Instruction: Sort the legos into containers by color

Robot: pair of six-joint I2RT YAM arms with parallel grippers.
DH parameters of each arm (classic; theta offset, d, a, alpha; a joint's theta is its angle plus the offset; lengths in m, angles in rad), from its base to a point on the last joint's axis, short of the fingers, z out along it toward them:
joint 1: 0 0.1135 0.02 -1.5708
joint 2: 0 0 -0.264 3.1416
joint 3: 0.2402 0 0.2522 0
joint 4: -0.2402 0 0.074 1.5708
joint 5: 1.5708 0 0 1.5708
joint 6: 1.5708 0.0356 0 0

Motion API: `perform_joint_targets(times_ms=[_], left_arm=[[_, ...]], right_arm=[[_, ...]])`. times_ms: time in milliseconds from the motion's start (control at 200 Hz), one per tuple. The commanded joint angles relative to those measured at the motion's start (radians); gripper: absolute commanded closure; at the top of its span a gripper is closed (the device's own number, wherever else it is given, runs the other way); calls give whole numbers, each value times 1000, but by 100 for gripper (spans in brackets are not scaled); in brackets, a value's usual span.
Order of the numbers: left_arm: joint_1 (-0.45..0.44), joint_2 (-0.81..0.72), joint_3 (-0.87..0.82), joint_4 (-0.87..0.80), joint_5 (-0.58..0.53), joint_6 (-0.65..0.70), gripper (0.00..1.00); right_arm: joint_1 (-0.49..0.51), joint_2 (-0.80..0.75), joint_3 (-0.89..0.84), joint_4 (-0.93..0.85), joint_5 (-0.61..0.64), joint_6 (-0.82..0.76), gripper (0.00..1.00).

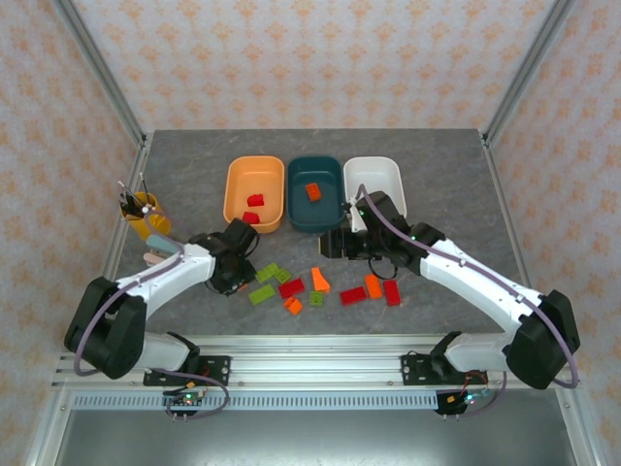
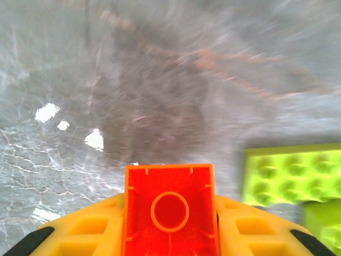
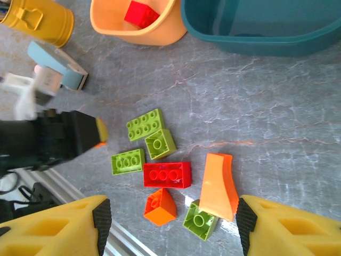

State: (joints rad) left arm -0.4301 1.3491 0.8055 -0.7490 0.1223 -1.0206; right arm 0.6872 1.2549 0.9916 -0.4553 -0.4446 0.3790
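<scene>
Left gripper (image 2: 170,241) pinches an orange brick (image 2: 169,208), its hollow underside facing up.

Far half of tabletop, in row: orange tub (image 1: 262,179) with two red legos (image 1: 254,201); teal tub (image 1: 327,210) with one orange lego (image 1: 313,191); white tub (image 1: 375,174). Mid-tabletop: loose legos (image 1: 291,287), red/orange/green, flat; orange brick (image 2: 170,210) pinched in left gripper (image 2: 170,218).

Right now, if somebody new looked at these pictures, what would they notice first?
Probably the row of three rounded plastic tubs at the far middle of the grey table: orange tub, dark teal tub, white tub. Next, the little red, orange and green plastic bricks scattered in front of them. In the left wrist view, a red-orange plastic brick sits huge between the left yellow fingers.
</scene>
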Motion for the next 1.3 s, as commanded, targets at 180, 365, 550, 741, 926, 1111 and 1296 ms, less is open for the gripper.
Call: perform_joint_targets(times_ms=[180,365,550,741,926,1111,1296], left_arm=[[-53,209,526,-179,-65,222,68],[-99,514,877,-232,-69,304,68],[-99,816,1168,-300,-70,342,68],[-98,998,1340,-325,-48,356,66],[-100,1032,1361,-326,-26,349,59],[-102,963,1345,-301,-12,347,44],[-110,859,1349,-299,-13,337,38]], right_arm=[[-124,-142,33,30,178,141,32],[-217,-177,39,59,174,234,31],[-230,-208,45,36,180,248,31],[-232,-241,20,-29,182,247,31],[-230,-255,27,-197,228,219,31],[-232,-252,16,-339,258,206,30],[-231,-247,12,-391,259,189,30]])
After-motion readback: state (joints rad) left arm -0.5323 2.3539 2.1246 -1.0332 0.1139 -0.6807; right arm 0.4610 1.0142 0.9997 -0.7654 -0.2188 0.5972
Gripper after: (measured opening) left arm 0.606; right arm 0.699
